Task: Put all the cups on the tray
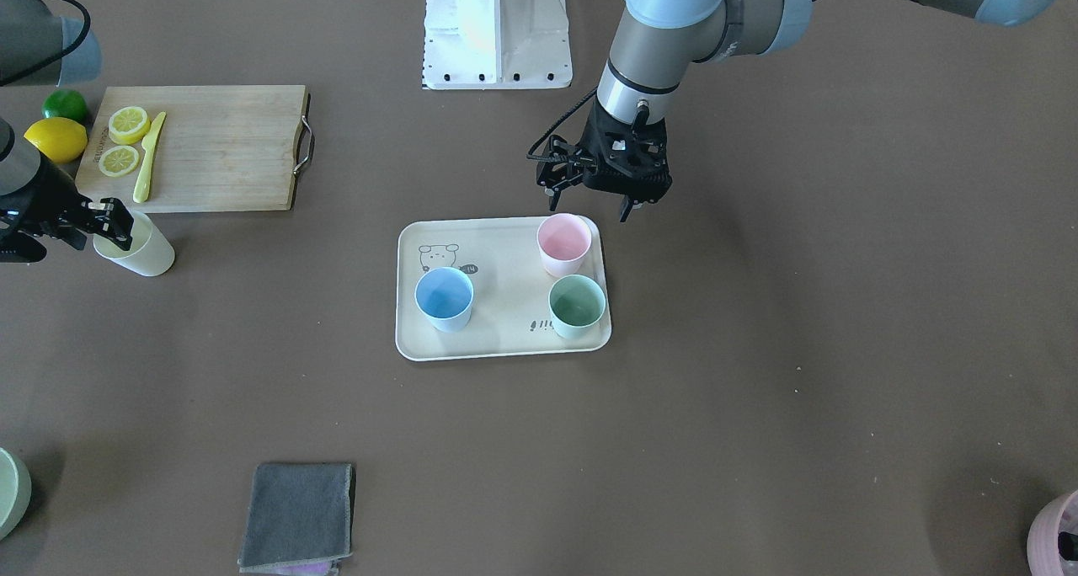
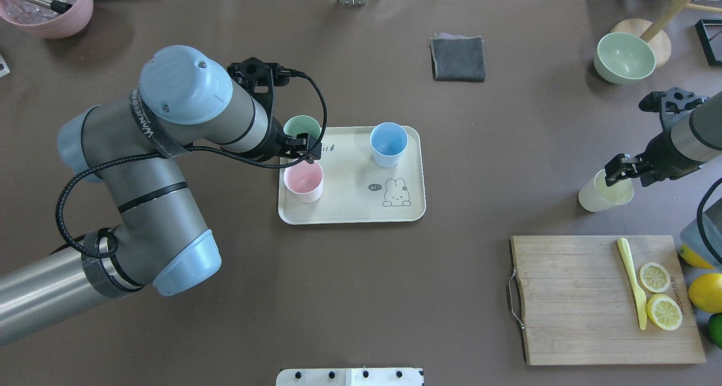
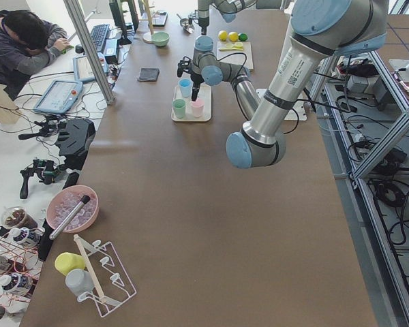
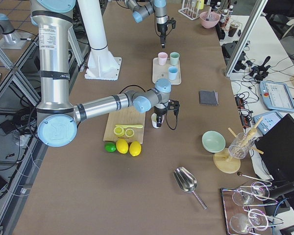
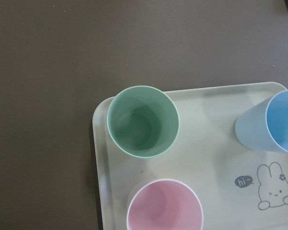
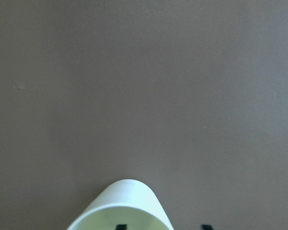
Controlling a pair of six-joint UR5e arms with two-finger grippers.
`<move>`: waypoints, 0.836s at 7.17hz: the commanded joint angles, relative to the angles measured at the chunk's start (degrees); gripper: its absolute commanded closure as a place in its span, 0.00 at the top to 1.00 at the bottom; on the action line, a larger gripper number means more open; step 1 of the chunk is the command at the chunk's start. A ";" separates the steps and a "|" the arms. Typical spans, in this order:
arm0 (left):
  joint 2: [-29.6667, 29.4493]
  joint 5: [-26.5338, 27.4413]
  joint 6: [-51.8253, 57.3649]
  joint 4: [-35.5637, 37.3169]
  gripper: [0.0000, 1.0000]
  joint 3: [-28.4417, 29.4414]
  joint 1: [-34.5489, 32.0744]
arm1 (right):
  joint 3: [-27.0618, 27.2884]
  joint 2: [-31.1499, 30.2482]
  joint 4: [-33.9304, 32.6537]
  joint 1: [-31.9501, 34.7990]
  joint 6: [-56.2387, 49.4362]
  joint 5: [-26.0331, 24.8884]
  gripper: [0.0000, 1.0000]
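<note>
- Brown worktop (image 2: 395, 295): yellow cup (image 2: 601, 197) waits near its right edge.
- Likely light, stiff, slick; pinch the rim wall.
- Right gripper (image 2: 619, 171) straddles that rim, not yet clenched.

Diffuse overhead light is illuminating the table (image 1: 758, 391) evenly. Soft shadows are falling beneath the left arm (image 2: 169, 121) and beside the tray (image 1: 505, 311). The white robot base (image 1: 497, 29) is overexposing. The yellow cup (image 6: 122, 208) is rendering slightly soft.
</note>
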 commanded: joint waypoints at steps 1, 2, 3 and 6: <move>0.01 0.03 0.04 -0.01 0.98 -0.02 -0.05 | 1.45 -0.86 0.12 -0.84 -0.04 -0.17 0.00; 0.09 -0.06 0.04 0.08 0.98 -1.15 -0.23 | 3.54 -0.86 -0.06 -0.75 0.22 -0.25 0.00; 0.09 -0.23 0.21 2.78 0.98 -2.29 -0.92 | 4.70 0.01 -0.06 -0.84 0.57 0.09 0.00; 5.07 -8.62 12.73 6.15 0.98 -5.98 -8.19 | 5.50 10.79 -1.63 -2.84 14.91 0.27 0.00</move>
